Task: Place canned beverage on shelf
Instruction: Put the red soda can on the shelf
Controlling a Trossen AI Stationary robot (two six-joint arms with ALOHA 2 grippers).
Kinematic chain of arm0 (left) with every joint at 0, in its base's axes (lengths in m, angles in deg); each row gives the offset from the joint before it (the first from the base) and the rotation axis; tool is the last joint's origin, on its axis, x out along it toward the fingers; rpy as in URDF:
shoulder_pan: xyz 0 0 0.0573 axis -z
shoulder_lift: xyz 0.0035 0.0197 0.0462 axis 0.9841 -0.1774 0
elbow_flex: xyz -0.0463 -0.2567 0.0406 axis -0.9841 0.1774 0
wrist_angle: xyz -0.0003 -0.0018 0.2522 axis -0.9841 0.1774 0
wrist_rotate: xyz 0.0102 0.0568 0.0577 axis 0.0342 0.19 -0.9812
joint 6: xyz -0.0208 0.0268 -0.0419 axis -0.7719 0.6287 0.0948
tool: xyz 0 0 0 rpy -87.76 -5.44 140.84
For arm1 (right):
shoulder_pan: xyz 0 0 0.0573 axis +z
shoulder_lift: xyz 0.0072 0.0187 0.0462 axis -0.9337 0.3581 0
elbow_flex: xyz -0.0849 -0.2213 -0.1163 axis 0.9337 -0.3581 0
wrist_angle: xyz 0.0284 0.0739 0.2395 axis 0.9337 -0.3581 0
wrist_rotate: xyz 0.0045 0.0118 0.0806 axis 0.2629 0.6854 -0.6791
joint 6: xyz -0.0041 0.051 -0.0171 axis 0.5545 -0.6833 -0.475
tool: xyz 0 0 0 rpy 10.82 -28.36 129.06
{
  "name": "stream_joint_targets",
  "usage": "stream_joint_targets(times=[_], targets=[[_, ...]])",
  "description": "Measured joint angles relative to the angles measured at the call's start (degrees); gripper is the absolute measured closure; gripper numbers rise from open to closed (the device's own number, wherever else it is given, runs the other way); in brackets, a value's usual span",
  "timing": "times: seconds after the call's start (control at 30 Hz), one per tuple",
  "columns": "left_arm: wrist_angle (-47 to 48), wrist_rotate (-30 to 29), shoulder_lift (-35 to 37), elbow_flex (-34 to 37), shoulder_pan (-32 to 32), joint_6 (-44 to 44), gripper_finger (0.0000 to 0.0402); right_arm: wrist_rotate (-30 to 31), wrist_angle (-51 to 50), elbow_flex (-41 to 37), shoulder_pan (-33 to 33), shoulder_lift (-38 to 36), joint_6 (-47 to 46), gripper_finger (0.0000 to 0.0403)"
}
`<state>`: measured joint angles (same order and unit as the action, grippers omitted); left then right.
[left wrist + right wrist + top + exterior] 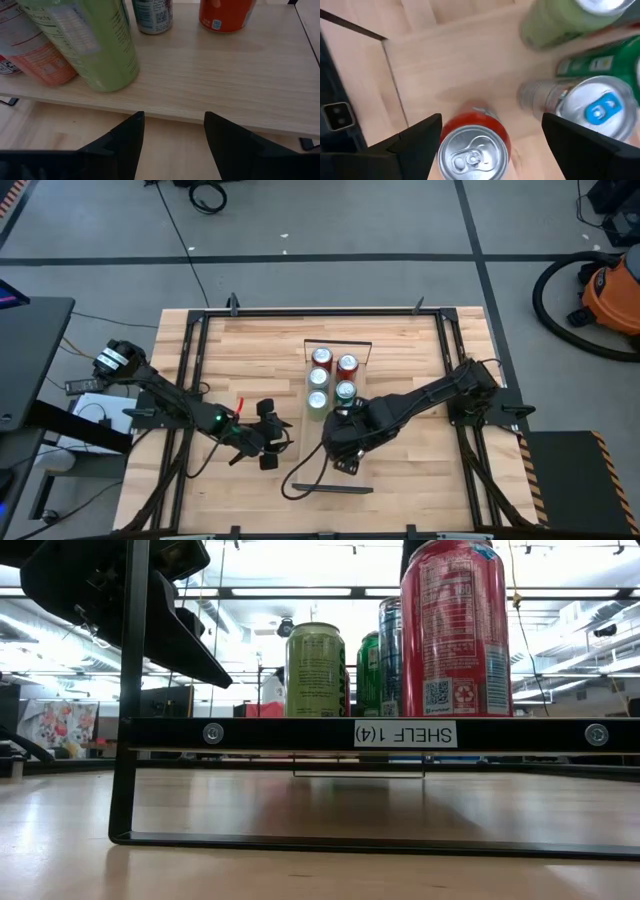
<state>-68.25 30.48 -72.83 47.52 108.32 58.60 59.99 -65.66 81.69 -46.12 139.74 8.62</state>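
High view: the light-wood plank shelf [330, 478], closed by thin black rails at its short ends, is lying on the slatted table [250, 340]. Five cylindrical cans are standing on its far part. The right gripper [345, 452] is hovering over the plank, and the left gripper [272, 435] is waiting just beside it.

Low view: the red can [455, 630] is standing upright on the shelf, showing a QR code and a recycling mark. An upside-down white label [405, 733] is reading "SHELF 1(4)".

Left wrist view: the left fingers are standing apart, pinching nothing, and are facing a matte pale-green can [95, 45].

Right wrist view: the right fingers are spread either side of the red can's silver lid, and a gap is showing on one side.
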Motion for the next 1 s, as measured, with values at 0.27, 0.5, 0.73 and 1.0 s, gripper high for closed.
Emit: stream_joint_targets(times=[0.27,0.5,0.73,1.0], targets=[[0.02,0.00,0.00,0.00,0.00,0.00,0.0185,1.24,-0.18,0.02,3.31,-3.67,9.89,0.0049],[0.20,0.00,0.00,0.00,0.32,-0.67,0.0185,7.50,-4.84,-1.97,9.51,-4.30,15.76,0.0049],[-0.05,0.02,0.00,0.00,0.33,-0.98,0.0185,8.70,-3.62,-9.28,11.99,-5.92,11.65,0.0054],[-0.05,0.02,0.00,0.00,0.33,-1.01,0.0185,9.44,12.02,-26.29,12.07,-15.60,7.51,0.0057]])
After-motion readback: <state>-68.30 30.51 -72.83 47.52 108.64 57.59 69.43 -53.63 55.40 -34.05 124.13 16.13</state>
